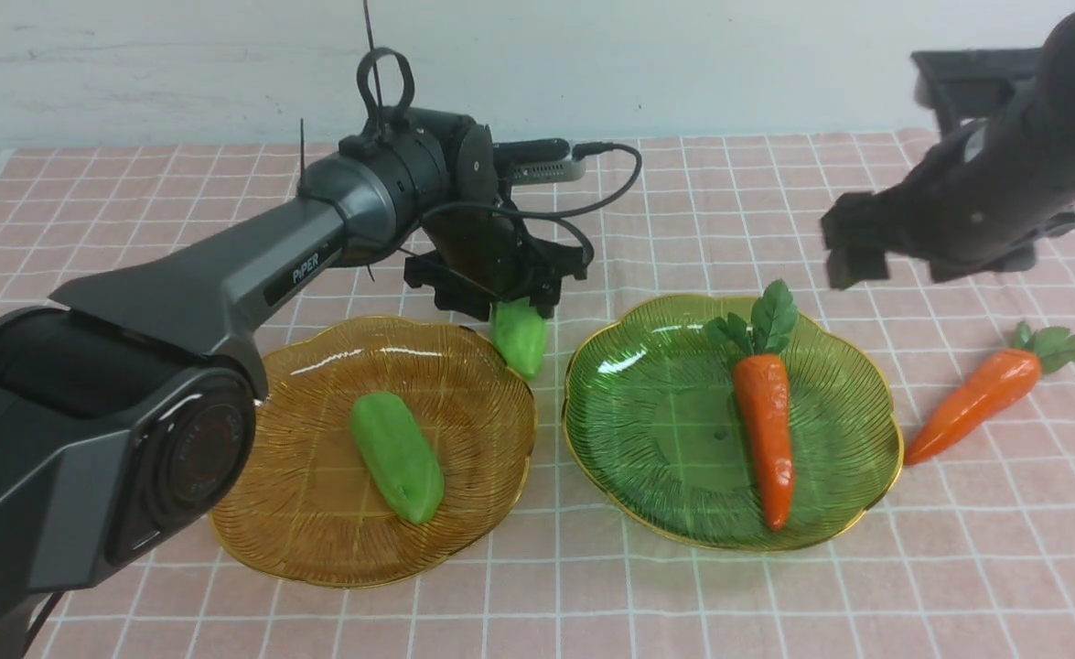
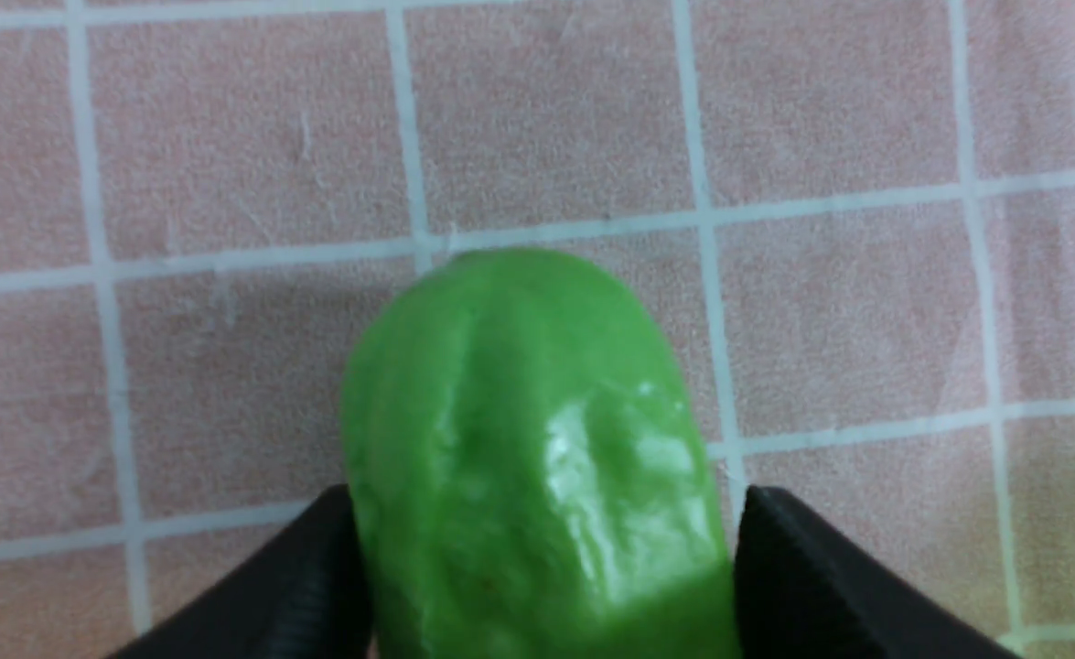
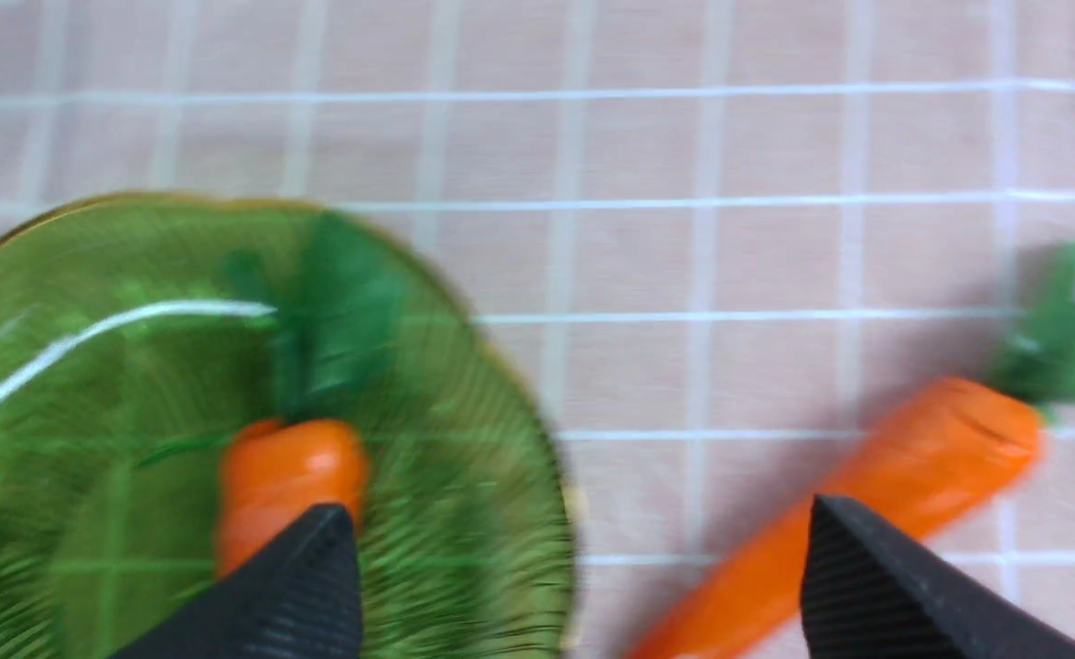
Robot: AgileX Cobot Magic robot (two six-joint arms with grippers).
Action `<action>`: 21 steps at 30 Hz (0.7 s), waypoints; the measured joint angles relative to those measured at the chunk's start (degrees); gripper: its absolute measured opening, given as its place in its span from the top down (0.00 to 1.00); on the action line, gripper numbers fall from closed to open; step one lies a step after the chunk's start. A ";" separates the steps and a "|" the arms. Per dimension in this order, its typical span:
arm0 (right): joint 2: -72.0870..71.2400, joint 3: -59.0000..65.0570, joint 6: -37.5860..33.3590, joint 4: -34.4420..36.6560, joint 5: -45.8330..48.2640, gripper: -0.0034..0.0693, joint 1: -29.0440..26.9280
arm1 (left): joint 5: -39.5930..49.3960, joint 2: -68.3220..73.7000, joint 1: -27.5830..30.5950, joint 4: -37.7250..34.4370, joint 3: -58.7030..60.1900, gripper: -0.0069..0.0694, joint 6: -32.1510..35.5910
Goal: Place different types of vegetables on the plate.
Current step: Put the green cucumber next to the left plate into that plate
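Observation:
My left gripper (image 1: pixel 510 305) is shut on a light-green gourd (image 1: pixel 521 340), held behind the gap between the two plates. In the left wrist view the gourd (image 2: pixel 519 384) fills the space between both black fingers (image 2: pixel 313 586), over the checked cloth. A second green gourd (image 1: pixel 397 455) lies in the amber plate (image 1: pixel 317 540). One carrot (image 1: pixel 764 430) lies in the green plate (image 1: pixel 647 439). The other carrot (image 1: pixel 981 394) lies on the cloth to that plate's right. My right gripper (image 1: pixel 853 247) is open and empty in the air above the green plate's far right rim. The right wrist view is blurred, with both carrots below the gripper (image 3: pixel 575 503).
A pink checked cloth (image 1: pixel 738 183) covers the table. A white wall runs along the back. My black right arm is at the far right. The left arm's cable (image 1: pixel 610 192) loops behind its wrist.

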 joint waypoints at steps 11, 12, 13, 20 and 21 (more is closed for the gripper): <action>5.20 -0.28 2.03 3.44 6.89 0.14 -13.98 | -1.02 0.55 0.00 -4.36 -4.66 0.48 3.18; 5.96 -0.28 1.70 4.51 7.49 0.14 -14.30 | -0.42 0.55 0.00 -5.22 -7.02 0.48 4.21; 6.51 -0.28 1.43 5.47 7.63 0.14 -14.34 | 0.99 0.55 0.00 -5.67 -9.28 0.48 5.24; 11.84 -0.39 -1.00 11.27 7.51 0.14 -14.39 | 19.44 -0.90 0.00 -2.32 -28.42 0.48 8.92; 12.48 -0.39 -1.00 11.27 7.51 0.14 -14.39 | 20.69 -1.29 0.00 -1.29 -30.13 0.48 9.18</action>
